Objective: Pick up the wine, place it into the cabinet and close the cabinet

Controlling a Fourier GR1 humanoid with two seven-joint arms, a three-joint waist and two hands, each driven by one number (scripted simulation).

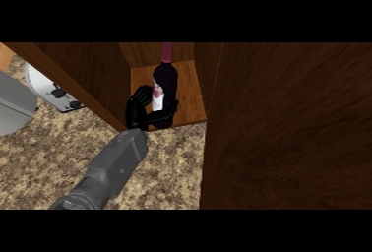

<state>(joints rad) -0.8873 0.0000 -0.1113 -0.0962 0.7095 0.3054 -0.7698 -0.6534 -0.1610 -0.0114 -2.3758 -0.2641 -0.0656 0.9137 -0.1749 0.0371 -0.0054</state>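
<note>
The left hand (143,109) reaches into the open cabinet (283,128), its grey forearm rising from the lower left of the head view across the speckled worktop (167,167). The black fingers (135,101) are curled round the lower body of the wine bottle (165,81), with the thumb wrapped across the bottle's base from the near side, so the hand has hold of the wine. The bottle is held up at the front of the cabinet shelf (190,93), a lighter wooden board between the dark side walls, its dark body showing a pale label with a red mark and its reddish neck pointing toward the back of the cabinet. Its base reaches past the shelf's front edge. The dark wooden cabinet side wall stands at the left of the shelf, and the open door, a broad panel, fills the right of the view. On the worktop at the far left sits a white toaster (51,88), beside a grey object (15,106) at the edge. The right hand does not show.
</note>
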